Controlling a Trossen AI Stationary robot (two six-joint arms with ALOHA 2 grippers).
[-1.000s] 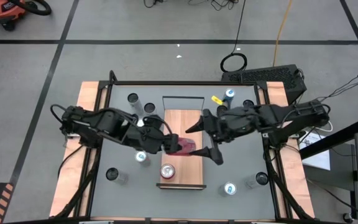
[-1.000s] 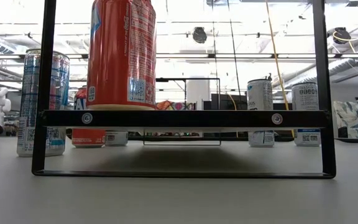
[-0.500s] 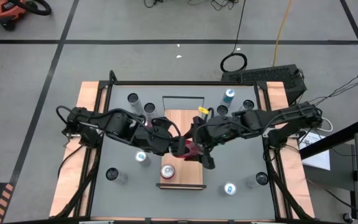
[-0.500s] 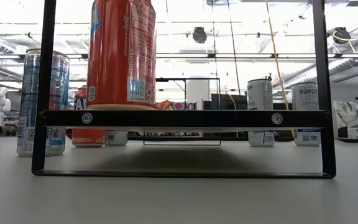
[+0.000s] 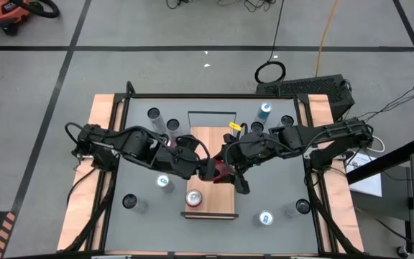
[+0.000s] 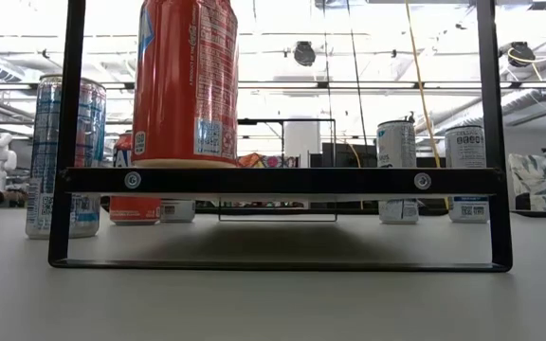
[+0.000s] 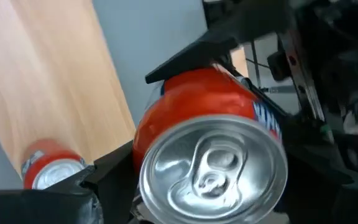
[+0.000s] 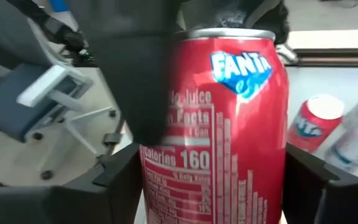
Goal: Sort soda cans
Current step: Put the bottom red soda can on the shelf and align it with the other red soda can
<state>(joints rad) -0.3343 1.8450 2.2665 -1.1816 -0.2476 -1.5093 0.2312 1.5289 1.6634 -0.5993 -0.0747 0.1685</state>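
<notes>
A: Since a second ago the right gripper (image 5: pixel 230 175) has come down a little beside the red can (image 5: pixel 220 171) at the centre of the high view, and its fingers have drawn in around it; the left arm has edged nearer too.

B: So both are on the can?

A: Yes. It lies tipped between them over the wooden board (image 5: pixel 208 137). The left gripper (image 5: pixel 205 171) is opening around it near its silver top, which fills the left wrist view. The right gripper's fingers flank the can body in the right wrist view, though I cannot tell whether they are pressing on it.

B: And the other cans?

A: A second red can (image 5: pixel 193 198) stands upright lower on the board. Silver cans sit at the upper left (image 5: pixel 154 114) and lower left (image 5: pixel 129 201) of the grey table (image 5: pixel 279 188), a blue one (image 5: pixel 265 109) at the upper right, another (image 5: pixel 265 218) at the lower right.
</notes>
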